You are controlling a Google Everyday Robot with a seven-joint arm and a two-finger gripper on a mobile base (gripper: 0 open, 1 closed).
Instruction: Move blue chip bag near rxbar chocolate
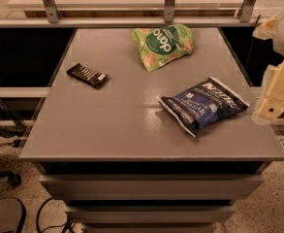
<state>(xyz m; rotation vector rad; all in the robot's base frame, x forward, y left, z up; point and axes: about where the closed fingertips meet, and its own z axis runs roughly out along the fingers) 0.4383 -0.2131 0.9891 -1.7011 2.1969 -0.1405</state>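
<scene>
The blue chip bag (203,105) lies flat on the grey table (117,130), at about 4 o'clock from the table's centre, close to the right edge and angled so 1 white-edged corner points toward 7 o'clock. The rxbar chocolate (87,75) sits well apart from it, at about 10 o'clock from the centre, near the left edge. A light-green snack bag (163,45) rests at about 1 o'clock, toward the far side.

The gripper (271,103) hangs off the table at 3 o'clock, just beyond the right edge and beside the blue bag, touching nothing. Its fingers are apart. The bag is not yet grasped, so the task looks to be at its start.

Several things could go wrong from here:

- The bag is puffy and crinkly. A shallow pinch on its slick film may slip, or only drag it.
- It lies near the table's right edge, so a nudge from the 9 o'clock side could push it off.
- The carry toward 10 o'clock passes below the green bag. A path set too far back could sweep that bag along.
- The bar is small and light. A low release could knock it or land on top, rather than beside it.
</scene>
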